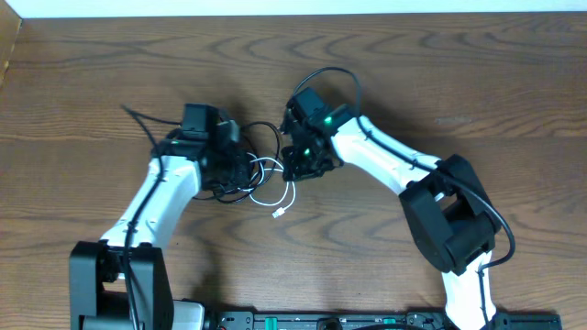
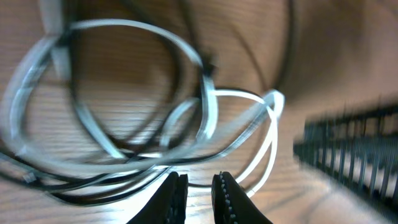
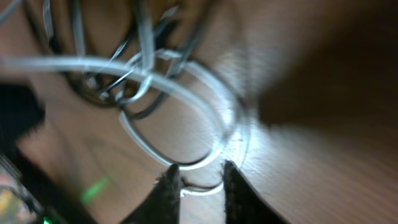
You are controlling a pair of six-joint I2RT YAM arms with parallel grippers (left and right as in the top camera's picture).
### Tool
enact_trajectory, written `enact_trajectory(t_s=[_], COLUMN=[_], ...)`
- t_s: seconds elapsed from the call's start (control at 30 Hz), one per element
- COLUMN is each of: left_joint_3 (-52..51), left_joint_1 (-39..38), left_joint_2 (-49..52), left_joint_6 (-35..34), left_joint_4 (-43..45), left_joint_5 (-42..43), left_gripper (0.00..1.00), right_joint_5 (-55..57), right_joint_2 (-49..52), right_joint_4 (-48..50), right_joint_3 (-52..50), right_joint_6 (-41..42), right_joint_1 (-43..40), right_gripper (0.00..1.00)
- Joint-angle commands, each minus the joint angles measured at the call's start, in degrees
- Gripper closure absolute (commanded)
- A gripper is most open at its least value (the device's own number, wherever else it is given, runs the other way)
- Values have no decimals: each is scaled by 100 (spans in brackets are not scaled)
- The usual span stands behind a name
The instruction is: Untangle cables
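**Q:** Where do the cables lie?
**A:** White cable (image 1: pixel 272 180): several loops on the table (image 1: pixel 477 73), near its middle, between the two grippers. One loose end with a small plug (image 1: pixel 278 213) trails toward the robot's base. Black cable (image 1: pixel 260 130): threaded through the white loops, with a thin arc showing on the far side of the tangle.

**Q:** Are the two separated?
**A:** No. In both wrist views black strands cross the white coils. Which passes over and which under is too blurred to read.

**Q:** State of the left gripper (image 2: pixel 198 186)?
**A:** Fingers close together with a narrow slit between them and a thin strand of cable showing across it. The tips sit just beside a low white strand and a black one, on the tangle's left side.

**Q:** And the right gripper (image 3: pixel 200 183)?
**A:** Fingers apart, at the tangle's right side. A short bend of white cable spans the gap and meets both inner faces. Whether it is pinched or merely lying there cannot be told
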Motion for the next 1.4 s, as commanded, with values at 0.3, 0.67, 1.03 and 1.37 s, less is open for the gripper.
enact_trajectory(t_s=[0.3, 0.67, 1.03, 1.37], left_joint_3=[-74, -72, 68, 13], left_joint_1=[-892, -903, -925, -1108], left_joint_2=[407, 844, 284, 549], left_joint_6=[713, 717, 1338, 1399], left_joint_4=[431, 686, 61, 48], left_joint_5=[-1213, -1193, -691, -697], left_gripper=[68, 62, 47, 43], right_joint_5=[-37, -24, -24, -22], right_joint_2=[50, 50, 50, 50], right_joint_4=[-361, -308, -302, -299], right_joint_3=[66, 66, 66, 66], right_joint_6=[459, 409, 201, 199], right_joint_1=[-1279, -1185, -1126, -1126], right_gripper=[60, 60, 60, 60])
